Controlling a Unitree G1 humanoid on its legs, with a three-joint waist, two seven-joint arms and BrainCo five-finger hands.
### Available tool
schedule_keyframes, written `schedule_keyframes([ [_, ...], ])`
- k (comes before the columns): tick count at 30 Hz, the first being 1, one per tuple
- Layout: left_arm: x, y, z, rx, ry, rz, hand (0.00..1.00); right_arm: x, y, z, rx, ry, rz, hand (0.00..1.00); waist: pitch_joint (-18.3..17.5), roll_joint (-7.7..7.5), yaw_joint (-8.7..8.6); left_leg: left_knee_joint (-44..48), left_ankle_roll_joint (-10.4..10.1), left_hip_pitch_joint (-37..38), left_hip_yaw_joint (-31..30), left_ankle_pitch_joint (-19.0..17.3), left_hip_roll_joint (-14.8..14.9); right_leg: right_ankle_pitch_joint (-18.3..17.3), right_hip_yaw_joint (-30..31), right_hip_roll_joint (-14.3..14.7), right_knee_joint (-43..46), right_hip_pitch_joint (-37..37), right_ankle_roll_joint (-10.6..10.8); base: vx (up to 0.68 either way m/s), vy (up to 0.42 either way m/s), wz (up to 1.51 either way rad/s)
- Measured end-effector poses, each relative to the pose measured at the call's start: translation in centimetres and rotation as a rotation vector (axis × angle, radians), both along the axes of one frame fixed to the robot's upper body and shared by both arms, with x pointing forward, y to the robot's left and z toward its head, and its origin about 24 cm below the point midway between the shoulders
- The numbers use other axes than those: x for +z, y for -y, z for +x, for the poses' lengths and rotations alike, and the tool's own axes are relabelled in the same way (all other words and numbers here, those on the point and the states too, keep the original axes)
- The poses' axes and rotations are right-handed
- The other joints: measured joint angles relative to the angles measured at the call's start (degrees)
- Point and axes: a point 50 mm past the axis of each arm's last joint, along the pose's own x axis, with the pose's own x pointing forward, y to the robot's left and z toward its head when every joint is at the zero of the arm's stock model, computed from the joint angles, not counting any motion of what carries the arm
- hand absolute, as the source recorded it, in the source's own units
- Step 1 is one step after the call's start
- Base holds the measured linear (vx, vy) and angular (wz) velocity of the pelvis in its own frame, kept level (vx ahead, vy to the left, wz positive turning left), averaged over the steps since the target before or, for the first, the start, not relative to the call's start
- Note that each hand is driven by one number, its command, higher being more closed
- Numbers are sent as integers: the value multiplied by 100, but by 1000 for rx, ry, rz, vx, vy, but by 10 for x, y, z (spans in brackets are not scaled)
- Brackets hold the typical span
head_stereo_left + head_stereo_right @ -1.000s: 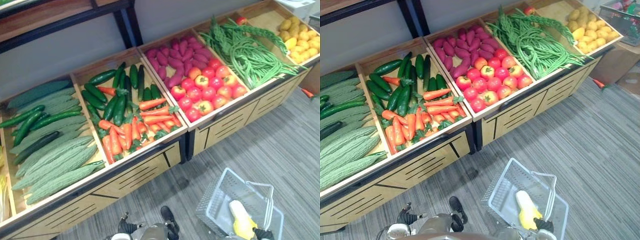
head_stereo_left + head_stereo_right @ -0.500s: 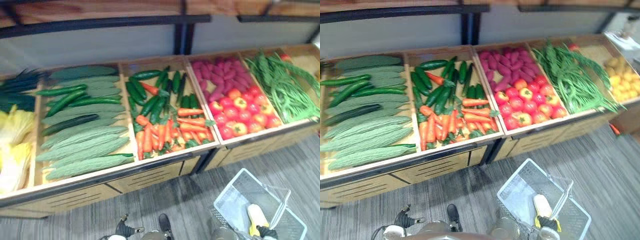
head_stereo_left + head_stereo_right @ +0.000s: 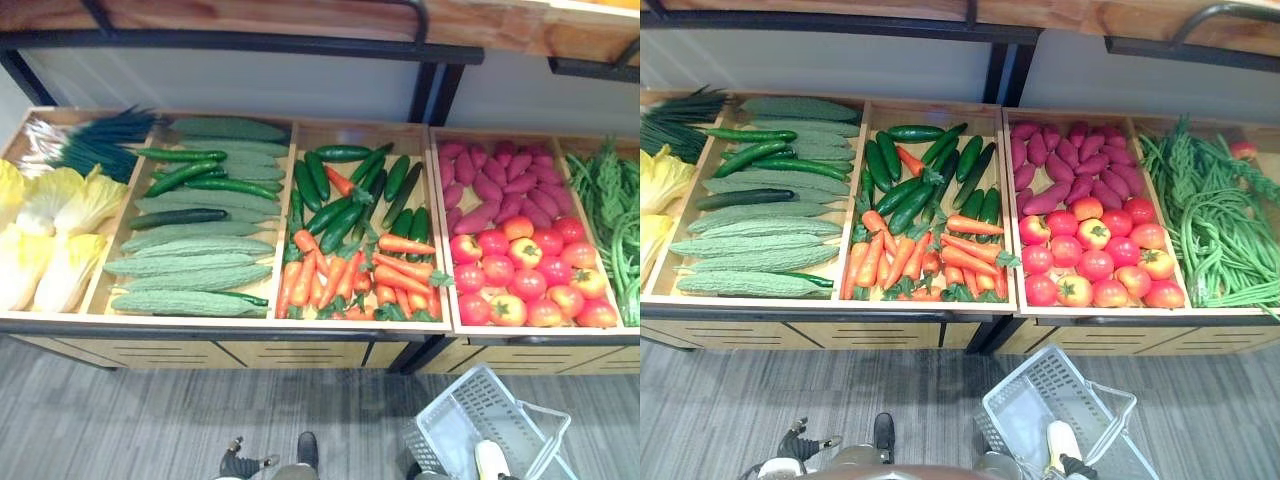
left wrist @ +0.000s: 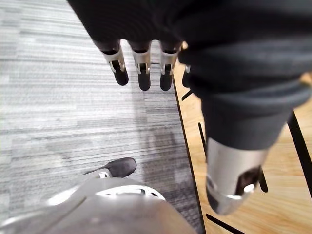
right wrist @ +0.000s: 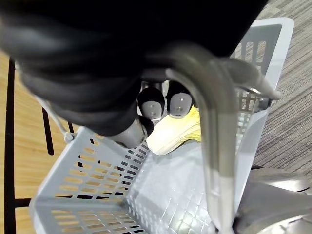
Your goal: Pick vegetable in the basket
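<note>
A pale grey plastic basket (image 3: 1040, 410) hangs low at the right, just in front of the wooden produce stand (image 3: 300, 350). A yellow-and-white vegetable (image 5: 175, 131) lies inside it, also seen as a pale piece (image 3: 1061, 444) from above. My right hand (image 5: 178, 103) has its fingers curled round the basket's grey handle (image 5: 212, 136). My left hand (image 4: 143, 68) hangs over the carpet beside the stand's front, fingers straight and holding nothing.
The stand's bins hold yellow cabbage (image 3: 50, 230), pale bitter gourds and cucumbers (image 3: 190, 240), dark cucumbers over carrots (image 3: 340, 275), purple sweet potatoes (image 3: 490, 180), tomatoes (image 3: 520, 275) and green beans (image 3: 615, 220). Grey carpet (image 3: 120, 420) runs along the front.
The camera has swung left: the bins now face me square on and the cabbage has come into view. The basket stays in my right hand.
</note>
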Motion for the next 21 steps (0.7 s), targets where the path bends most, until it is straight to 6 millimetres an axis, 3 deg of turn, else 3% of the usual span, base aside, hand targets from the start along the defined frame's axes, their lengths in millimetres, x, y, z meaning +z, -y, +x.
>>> schedule_keyframes([
  [3,-3,3,-13,29,-24,-16,0,0,3,-2,15,-17,-2,100,-24,85,-5,0,-21,114,-76,45,130,-56,-128,188,-50,230,-91,81,-148,17],
  [8,-1,-1,-9,49,-9,-15,0,0,2,3,61,-13,-8,100,-12,76,-56,0,-48,-43,-359,136,45,-98,-427,150,-65,245,-132,17,-17,32],
  [12,3,-3,0,-44,12,13,0,1,-1,8,93,-6,-9,100,-4,43,-65,-6,-16,-90,-376,159,-91,-167,-435,61,-86,249,-124,-53,40,12],
  [15,24,-1,35,-250,162,120,0,0,-2,9,118,-10,-10,100,12,73,-68,-9,9,-105,-384,173,-129,-168,-445,43,-134,261,-125,-85,31,3],
  [17,54,1,65,-434,367,289,0,1,-3,10,140,2,-30,100,28,78,-100,-8,-1,-157,-388,160,-146,-208,-479,21,-154,221,-131,-81,25,3],
  [21,85,2,86,-517,590,497,0,2,-2,7,144,7,-74,100,34,76,-186,-8,75,-187,-367,103,-218,-202,-498,-49,-209,228,-95,0,21,3],
])
